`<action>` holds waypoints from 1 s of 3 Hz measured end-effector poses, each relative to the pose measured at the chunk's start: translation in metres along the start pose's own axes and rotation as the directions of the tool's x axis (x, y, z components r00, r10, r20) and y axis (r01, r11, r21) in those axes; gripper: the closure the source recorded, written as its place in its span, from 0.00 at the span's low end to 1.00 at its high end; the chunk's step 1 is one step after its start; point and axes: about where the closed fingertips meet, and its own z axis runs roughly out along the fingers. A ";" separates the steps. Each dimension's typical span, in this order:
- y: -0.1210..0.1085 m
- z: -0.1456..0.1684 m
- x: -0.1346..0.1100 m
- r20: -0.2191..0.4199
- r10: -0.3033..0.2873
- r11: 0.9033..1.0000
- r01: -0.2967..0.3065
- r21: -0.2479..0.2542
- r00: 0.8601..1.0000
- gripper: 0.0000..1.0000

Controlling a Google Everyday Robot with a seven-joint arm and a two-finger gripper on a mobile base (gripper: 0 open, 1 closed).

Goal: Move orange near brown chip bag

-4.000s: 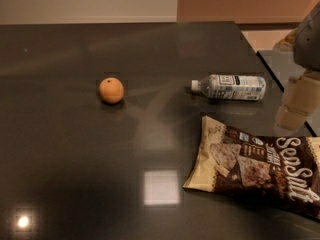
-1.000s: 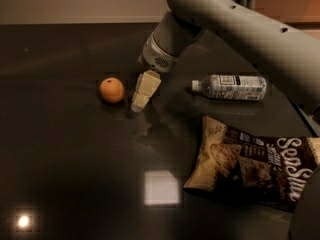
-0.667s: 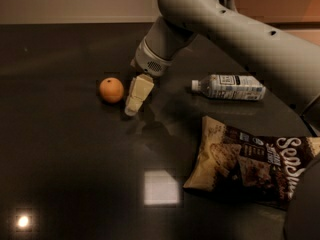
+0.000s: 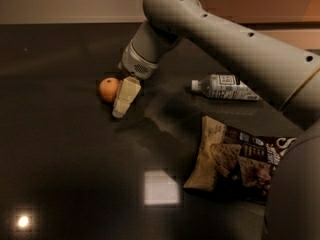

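The orange (image 4: 107, 89) sits on the dark glossy table (image 4: 60, 149), left of the middle. My gripper (image 4: 121, 104) points down at the table right beside the orange and covers its right edge. I cannot tell whether it touches the fruit. The brown chip bag (image 4: 239, 160) lies flat at the lower right, well apart from the orange. My grey arm (image 4: 220, 39) reaches in from the right and crosses above the bag's far end.
A clear plastic water bottle (image 4: 226, 87) lies on its side between the gripper and the right edge, just beyond the bag. A bright square light reflection (image 4: 161, 187) shows on the table in front. A pale wall runs along the table's far edge.
My gripper has moved left across the table, from the far right to right beside the orange. The orange, bottle and bag have stayed in place.
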 end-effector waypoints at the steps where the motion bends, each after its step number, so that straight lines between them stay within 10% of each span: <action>1: 0.000 0.007 -0.009 0.006 0.007 1.000 -0.007 -0.029 1.000 0.00; 3: 0.005 0.009 -0.017 0.018 -0.012 0.998 0.013 -0.066 1.000 0.41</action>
